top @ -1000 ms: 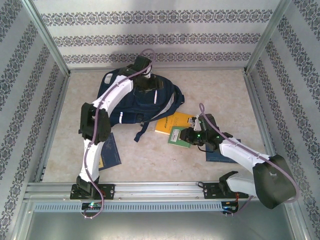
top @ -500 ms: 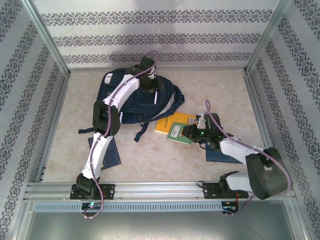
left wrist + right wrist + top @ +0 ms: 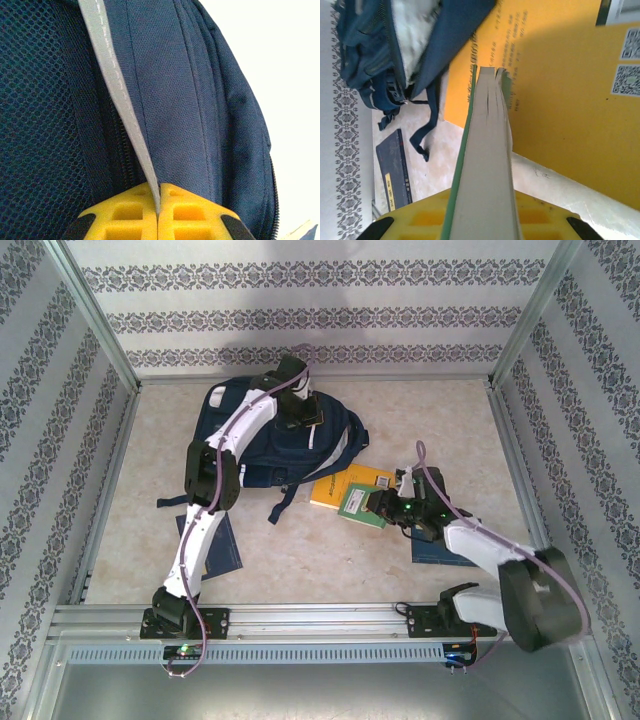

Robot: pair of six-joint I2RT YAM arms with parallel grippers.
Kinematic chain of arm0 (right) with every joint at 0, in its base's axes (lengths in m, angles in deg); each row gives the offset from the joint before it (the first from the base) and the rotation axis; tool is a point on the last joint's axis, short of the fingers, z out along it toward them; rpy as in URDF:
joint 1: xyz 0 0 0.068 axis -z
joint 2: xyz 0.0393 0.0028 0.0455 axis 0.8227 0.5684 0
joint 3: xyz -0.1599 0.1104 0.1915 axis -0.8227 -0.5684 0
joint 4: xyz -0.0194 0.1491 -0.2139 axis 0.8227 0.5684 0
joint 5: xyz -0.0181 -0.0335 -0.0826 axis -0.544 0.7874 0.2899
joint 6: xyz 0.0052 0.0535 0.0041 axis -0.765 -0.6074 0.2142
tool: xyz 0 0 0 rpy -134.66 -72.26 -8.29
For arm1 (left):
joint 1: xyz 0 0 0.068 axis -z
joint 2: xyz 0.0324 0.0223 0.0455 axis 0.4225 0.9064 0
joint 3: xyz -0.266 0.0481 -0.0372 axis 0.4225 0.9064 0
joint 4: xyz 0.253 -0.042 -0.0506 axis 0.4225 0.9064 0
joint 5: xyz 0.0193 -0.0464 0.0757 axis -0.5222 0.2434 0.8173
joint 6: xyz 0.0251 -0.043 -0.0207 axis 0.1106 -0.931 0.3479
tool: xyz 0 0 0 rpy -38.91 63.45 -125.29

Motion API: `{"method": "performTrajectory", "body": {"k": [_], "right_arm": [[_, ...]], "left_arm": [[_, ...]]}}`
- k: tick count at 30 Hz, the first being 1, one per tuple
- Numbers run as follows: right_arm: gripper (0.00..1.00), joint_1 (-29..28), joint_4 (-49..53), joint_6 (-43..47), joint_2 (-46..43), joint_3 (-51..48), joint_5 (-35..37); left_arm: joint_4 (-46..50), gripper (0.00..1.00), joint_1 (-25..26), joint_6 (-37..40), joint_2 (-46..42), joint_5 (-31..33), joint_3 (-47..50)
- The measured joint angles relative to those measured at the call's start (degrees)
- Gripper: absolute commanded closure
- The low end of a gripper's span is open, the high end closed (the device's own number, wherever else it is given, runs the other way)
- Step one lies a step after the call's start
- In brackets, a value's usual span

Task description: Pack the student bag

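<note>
The student bag [image 3: 270, 440], navy with grey stripes, lies at the back middle of the table. My left gripper [image 3: 301, 416] rests on its top. In the left wrist view this gripper [image 3: 158, 193] is shut on the bag's thin grey stripe [image 3: 116, 82], beside a zip and dark mesh. My right gripper [image 3: 385, 506] is shut on a green book [image 3: 358, 508], seen edge-on in the right wrist view [image 3: 482, 160] between the yellow fingers [image 3: 420, 215]. The green book overlaps a yellow book [image 3: 345, 485] lying flat just right of the bag.
A dark blue book [image 3: 216, 545] lies at the front left by the left arm, and another one [image 3: 440, 552] sits under the right arm. The bag's loose straps [image 3: 285, 498] trail to the front and left. Metal frame posts and patterned walls close in the table.
My left gripper has closed from open onto the bag's grey stripe after moving slightly toward the bag's middle. The right gripper keeps the green book; its elbow shifted a little.
</note>
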Motion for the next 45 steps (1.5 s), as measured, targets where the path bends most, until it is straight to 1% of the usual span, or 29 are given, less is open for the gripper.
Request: {"method": "performTrajectory", "body": {"k": [4,8,10,12,15,18,22,26,31,36,40,45], "right_arm": [[1.0,-2.4,9.0,2.2,-9.2,4.4,3.4],[1.0,-2.4,16.4,4.6,-15.6,12.0,6.7],[1.0,-1.2,18.9,5.4,-17.2,15.5,7.1],[1.0,0.0,19.8,5.4,-16.5,17.9,6.3],[1.0,1.3,18.7,4.7,-12.6,20.0,3.4],[1.0,1.3,16.7,2.6,-6.1,21.0,-0.5],[1.0,0.8,10.1,-2.1,3.0,21.6,-5.3],[1.0,-1.0,3.3,-6.5,10.3,23.3,-7.5],[1.0,-4.6,-2.9,-10.8,17.0,27.6,-7.8],[1.0,-7.3,-6.9,-14.3,22.1,32.1,-6.7],[1.0,-8.4,-8.3,-17.4,28.1,36.4,-3.8],[1.0,-9.7,-8.5,-20.6,38.4,44.2,-0.1]], "left_arm": [[1.8,1.0,-0.5,0.5,-4.4,-0.2,1.0],[5.6,1.0,-2.2,2.3,-11.7,-0.2,1.1],[7.3,1.0,-3.4,3.1,-15.8,-0.3,1.3],[8.8,1.0,-4.6,4.0,-19.5,-0.6,1.6],[11.4,1.0,-5.5,5.7,-23.4,-1.5,1.9],[12.4,1.0,-5.8,7.8,-25.9,-3.2,3.7],[12.3,1.0,-6.3,9.2,-28.3,-7.8,8.8],[12.3,1.0,-6.4,10.1,-28.5,-11.6,10.9],[12.2,1.0,-6.4,10.4,-28.5,-14.0,12.0],[11.8,1.0,-6.8,10.4,-28.6,-15.3,12.1],[11.6,1.0,-7.3,10.3,-28.6,-15.9,12.1],[11.3,1.0,-7.9,10.2,-28.6,-17.2,12.1]]}}
